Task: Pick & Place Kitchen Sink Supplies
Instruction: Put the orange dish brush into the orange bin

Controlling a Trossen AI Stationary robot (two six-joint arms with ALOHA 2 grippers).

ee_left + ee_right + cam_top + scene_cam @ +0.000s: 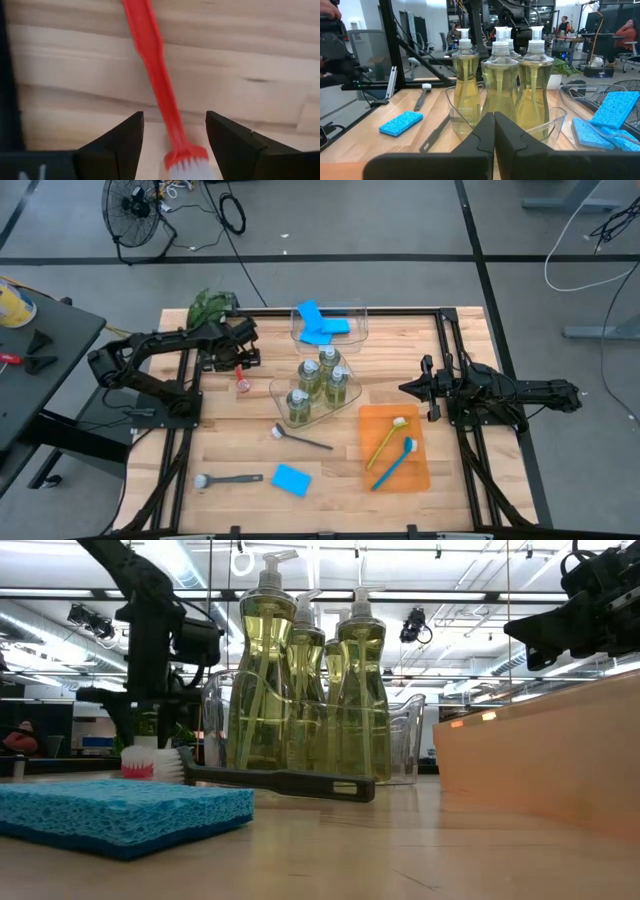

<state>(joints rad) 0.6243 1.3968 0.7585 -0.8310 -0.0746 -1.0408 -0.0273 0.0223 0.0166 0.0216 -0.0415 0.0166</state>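
Left gripper [172,145] jaws wide astride red brush [155,75] — right gripper [494,131] closed; bottle [465,85] label seemingly unreadable.

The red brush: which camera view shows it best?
The left wrist view: the red brush fills it, between the open left hand fingers. High view shows only its red head and part of its handle; low view its bristles; right wrist view, nothing.

Grey floor [400,220], black fan [135,210], dark side table [40,370], bright ceiling lights [480,580]
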